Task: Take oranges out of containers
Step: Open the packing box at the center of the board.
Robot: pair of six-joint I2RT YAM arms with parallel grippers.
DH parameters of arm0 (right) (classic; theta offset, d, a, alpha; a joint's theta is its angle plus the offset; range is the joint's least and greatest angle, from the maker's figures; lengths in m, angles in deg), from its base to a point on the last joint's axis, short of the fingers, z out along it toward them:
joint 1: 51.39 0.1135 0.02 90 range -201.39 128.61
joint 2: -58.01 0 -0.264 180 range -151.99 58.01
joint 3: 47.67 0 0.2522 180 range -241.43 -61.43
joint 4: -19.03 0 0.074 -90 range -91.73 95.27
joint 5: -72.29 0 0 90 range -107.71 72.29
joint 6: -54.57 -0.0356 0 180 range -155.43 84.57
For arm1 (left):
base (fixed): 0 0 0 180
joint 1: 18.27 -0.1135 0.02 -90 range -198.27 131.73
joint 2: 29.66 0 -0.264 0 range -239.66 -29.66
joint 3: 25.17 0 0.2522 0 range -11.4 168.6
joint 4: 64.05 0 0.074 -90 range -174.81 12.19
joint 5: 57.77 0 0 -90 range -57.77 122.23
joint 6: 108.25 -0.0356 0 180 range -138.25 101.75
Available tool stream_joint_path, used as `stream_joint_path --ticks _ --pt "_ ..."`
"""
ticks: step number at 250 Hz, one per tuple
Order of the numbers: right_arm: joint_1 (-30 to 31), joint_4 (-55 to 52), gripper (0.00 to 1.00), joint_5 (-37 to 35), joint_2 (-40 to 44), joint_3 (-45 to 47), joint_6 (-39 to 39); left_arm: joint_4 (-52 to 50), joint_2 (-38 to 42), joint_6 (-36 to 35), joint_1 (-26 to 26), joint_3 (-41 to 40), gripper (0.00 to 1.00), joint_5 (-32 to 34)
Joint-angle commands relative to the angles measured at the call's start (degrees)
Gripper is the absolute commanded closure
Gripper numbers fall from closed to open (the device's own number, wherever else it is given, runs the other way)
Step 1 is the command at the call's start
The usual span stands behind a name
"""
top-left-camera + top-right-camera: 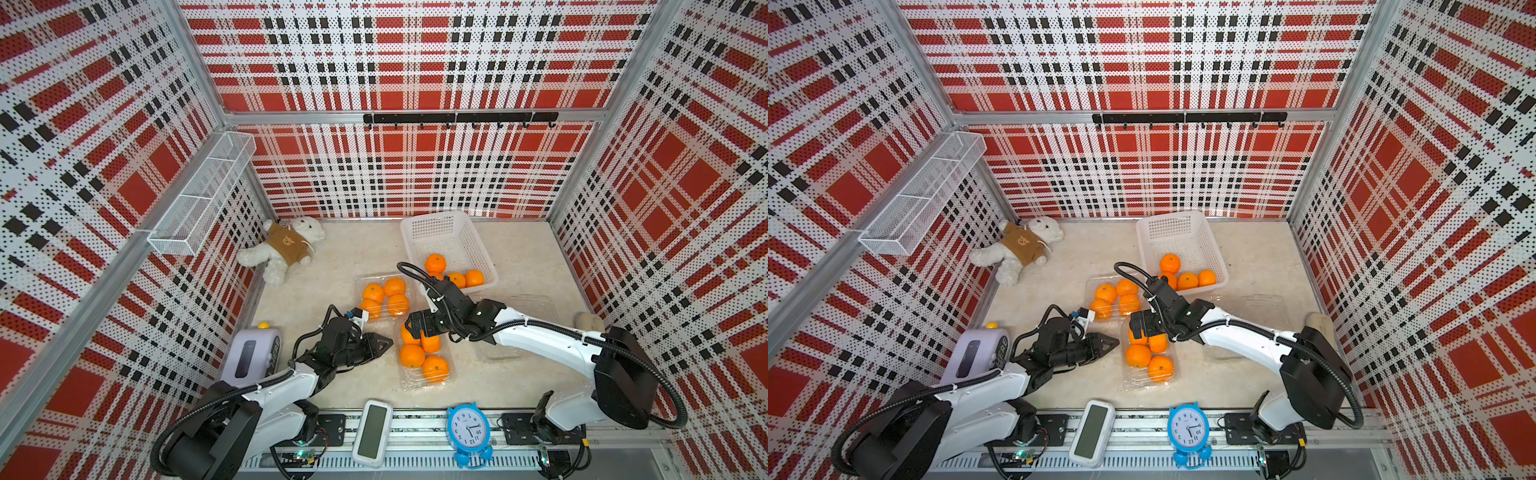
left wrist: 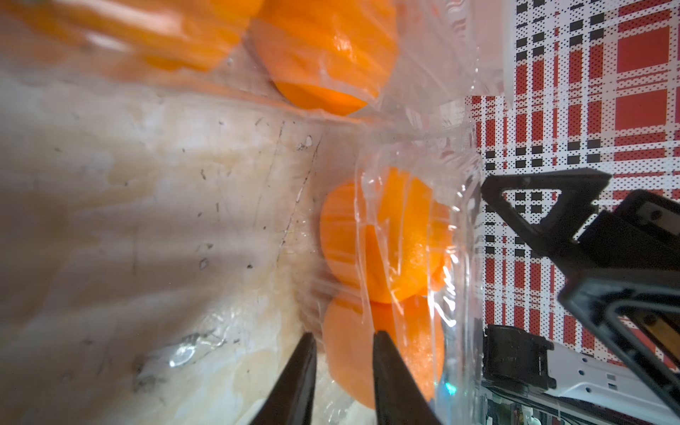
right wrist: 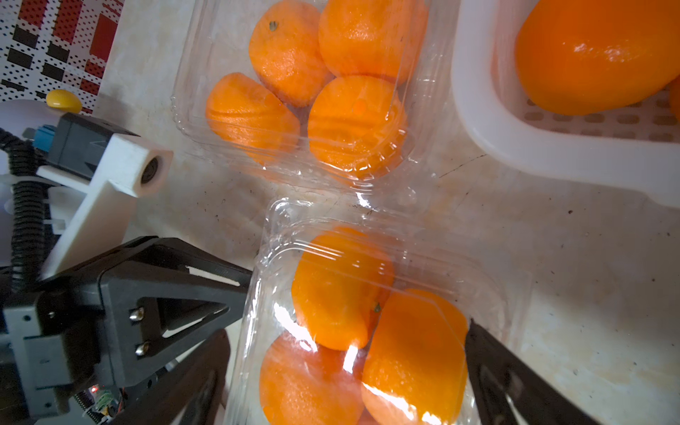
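Midway across the counter (image 1: 498, 374), the right tool (image 3: 346, 331) hangs spread wide astride four oranges (image 1: 412, 356) in the near clear container (image 1: 415, 384); the left tool (image 1: 385, 344), narrowed, meets that container's rim, though whether it pinches the plastic cannot be told.
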Motion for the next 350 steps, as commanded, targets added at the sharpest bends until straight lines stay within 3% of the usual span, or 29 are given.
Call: stream_joint_path --ticks 1,179,206,239,308,350 --pt "-0.2 2.4 0.00 0.8 -1.3 -0.1 -0.9 1.9 -1.1 0.1 0.9 1.8 0.69 0.7" --pt "-0.1 2.2 0.00 2.2 -3.0 -0.5 -0.8 9.9 -11.1 -0.9 4.8 3.4 0.71 2.2" --pt "0.0 -1.0 0.00 0.9 -3.5 -2.8 -0.1 9.4 -11.3 -1.6 5.1 3.6 0.82 2.6" --pt "1.1 -9.7 0.00 -5.7 -3.7 -7.8 0.2 10.4 -11.1 -1.5 5.3 3.8 1.00 2.7" --pt "9.4 -35.5 0.00 -27.9 -8.5 -23.0 -4.0 8.7 -5.9 0.2 6.5 4.6 1.00 3.4" --pt "14.3 -43.8 0.00 -32.9 -11.4 -28.6 -8.1 4.5 -2.2 0.3 7.0 4.4 1.00 6.2"
